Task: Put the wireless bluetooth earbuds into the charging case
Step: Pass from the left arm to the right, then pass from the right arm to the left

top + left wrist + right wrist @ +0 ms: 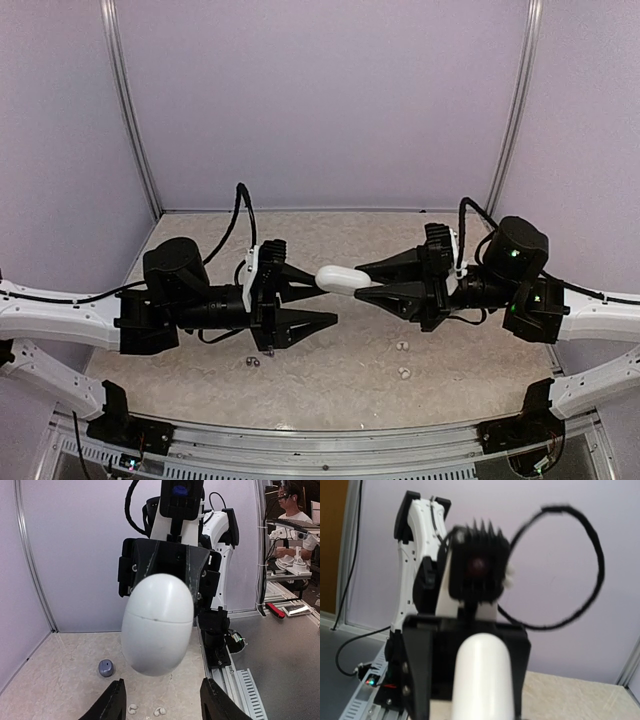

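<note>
Low on the mottled beige table (330,390), 2 tiny rounded white earbuds (402,347) lie at 5 o'clock from the charging case (341,278), and 2 dark earbuds (252,360) at 7 o'clock. Above them, both arms reach level, facing each other. The right gripper (362,281) clamps the smooth, glossy, egg-shaped case at its 3 o'clock end. The left gripper (322,298) gapes wide at 9 o'clock, gripping nothing.

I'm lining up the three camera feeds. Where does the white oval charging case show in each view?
Top external: the white charging case sits mid-frame, held off the table by the right end effector.
Left wrist: centre of frame, large, facing the camera.
Right wrist: bottom centre, blurred and close to the lens.
Shared landmark: the speckled beige tabletop.
</note>
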Robot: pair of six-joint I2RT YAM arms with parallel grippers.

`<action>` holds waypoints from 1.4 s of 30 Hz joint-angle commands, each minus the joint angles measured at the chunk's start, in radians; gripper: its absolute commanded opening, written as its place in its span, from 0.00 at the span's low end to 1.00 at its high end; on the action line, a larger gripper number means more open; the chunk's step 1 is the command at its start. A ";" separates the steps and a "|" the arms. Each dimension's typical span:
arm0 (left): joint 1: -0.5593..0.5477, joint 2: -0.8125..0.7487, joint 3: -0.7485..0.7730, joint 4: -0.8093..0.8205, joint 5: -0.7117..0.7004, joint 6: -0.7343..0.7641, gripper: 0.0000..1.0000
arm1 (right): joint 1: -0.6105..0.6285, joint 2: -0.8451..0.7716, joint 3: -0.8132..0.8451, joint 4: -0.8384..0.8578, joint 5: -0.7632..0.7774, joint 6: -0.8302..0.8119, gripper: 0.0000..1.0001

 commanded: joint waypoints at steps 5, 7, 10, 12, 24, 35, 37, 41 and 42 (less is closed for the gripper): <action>-0.017 0.056 0.072 0.073 0.007 -0.029 0.46 | -0.006 0.020 -0.014 0.044 -0.034 0.015 0.07; -0.018 0.058 0.072 0.078 0.005 -0.029 0.46 | -0.006 0.021 -0.018 0.044 -0.035 0.011 0.07; -0.017 0.053 0.067 0.084 0.000 -0.028 0.44 | -0.007 0.021 -0.019 0.044 -0.035 0.009 0.07; -0.017 0.054 0.067 0.083 0.003 -0.028 0.41 | -0.006 0.021 -0.019 0.045 -0.038 0.009 0.07; -0.018 0.060 0.065 0.096 0.027 -0.028 0.36 | -0.006 0.015 -0.031 0.054 -0.035 0.014 0.07; -0.020 0.064 0.072 0.090 0.040 -0.026 0.26 | -0.005 0.017 -0.030 0.051 -0.033 0.010 0.07; -0.021 0.065 0.072 0.087 0.043 -0.024 0.22 | -0.006 0.018 -0.032 0.053 -0.034 0.009 0.08; -0.017 0.063 0.069 0.071 0.039 -0.013 0.13 | -0.006 0.011 -0.030 0.038 -0.016 0.009 0.18; -0.015 0.062 0.065 0.068 0.039 -0.011 0.11 | -0.006 0.007 -0.028 0.033 -0.011 0.008 0.28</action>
